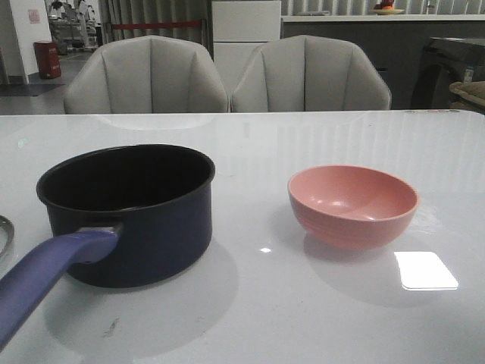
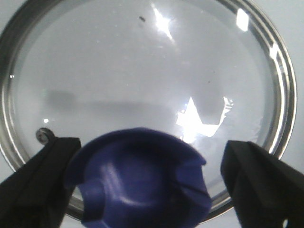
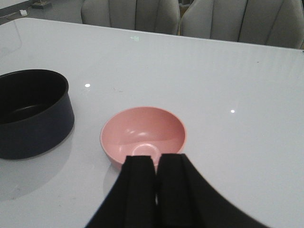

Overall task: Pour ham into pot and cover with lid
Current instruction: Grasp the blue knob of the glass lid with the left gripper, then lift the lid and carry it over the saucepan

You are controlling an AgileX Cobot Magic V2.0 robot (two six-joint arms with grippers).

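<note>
The dark navy pot [image 1: 136, 227] stands at the table's left, its purple-blue handle [image 1: 45, 267] pointing toward the near edge. No ham shows; the pot's black inside is too dark to read. The glass lid [image 2: 142, 71] lies flat on the table and fills the left wrist view, with only a sliver of its rim [image 1: 4, 235] at the front view's left edge. My left gripper [image 2: 149, 152] is open, its fingers straddling the lid's purple-blue knob [image 2: 142, 185]. My right gripper [image 3: 156, 159] is shut on nothing, held back from the bowl on its near side.
A pink bowl [image 1: 352, 205] stands right of the pot, and its inside [image 3: 142, 133] looks empty. Two grey chairs [image 1: 148, 76] [image 1: 311, 76] stand behind the table's far edge. The white tabletop [image 1: 258, 303] is glossy with light reflections.
</note>
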